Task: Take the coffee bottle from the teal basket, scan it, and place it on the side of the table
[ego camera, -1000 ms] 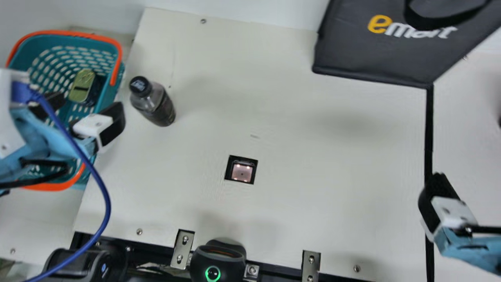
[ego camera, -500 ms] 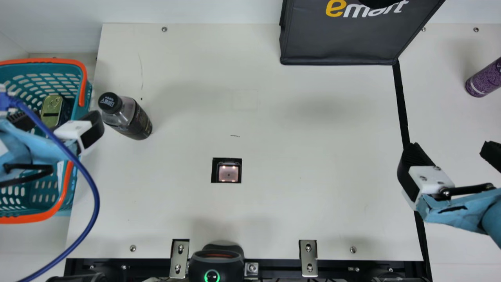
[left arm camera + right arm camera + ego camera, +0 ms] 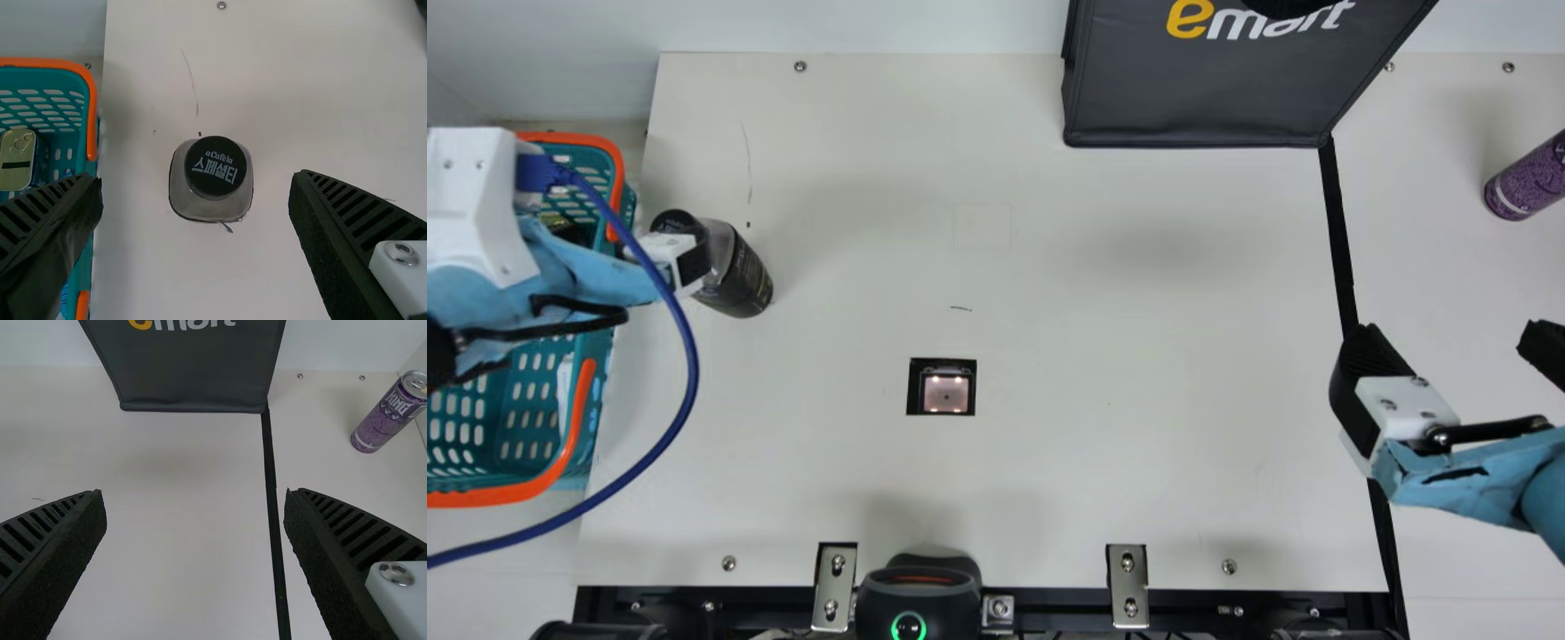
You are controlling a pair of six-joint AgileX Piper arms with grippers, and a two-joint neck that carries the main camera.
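Observation:
At the main view's left, my left gripper (image 3: 685, 262) overlaps the black-capped coffee bottle (image 3: 740, 276), which stands upright on the table beside the teal basket (image 3: 525, 427). In the left wrist view my left gripper (image 3: 197, 193) is open, and the bottle (image 3: 212, 179) shows between its spread fingers, clear of both. The basket (image 3: 63, 157) lies beyond one finger. My right gripper (image 3: 1458, 356) is held over the right part of the table; in the right wrist view the right gripper (image 3: 195, 510) is open with nothing between its fingers.
A scanner window (image 3: 946, 394) is set in the table (image 3: 1094, 356), with a black scanner device (image 3: 919, 600) at the front edge. A dark bag (image 3: 1209, 89) stands at the back and a purple can (image 3: 1529, 182) at the right. A gold-lidded tin (image 3: 19, 160) lies in the basket.
The camera turned first, then held still. Over the last half second my left gripper moved right, from over the basket's edge to the bottle. The right arm kept still in that time.

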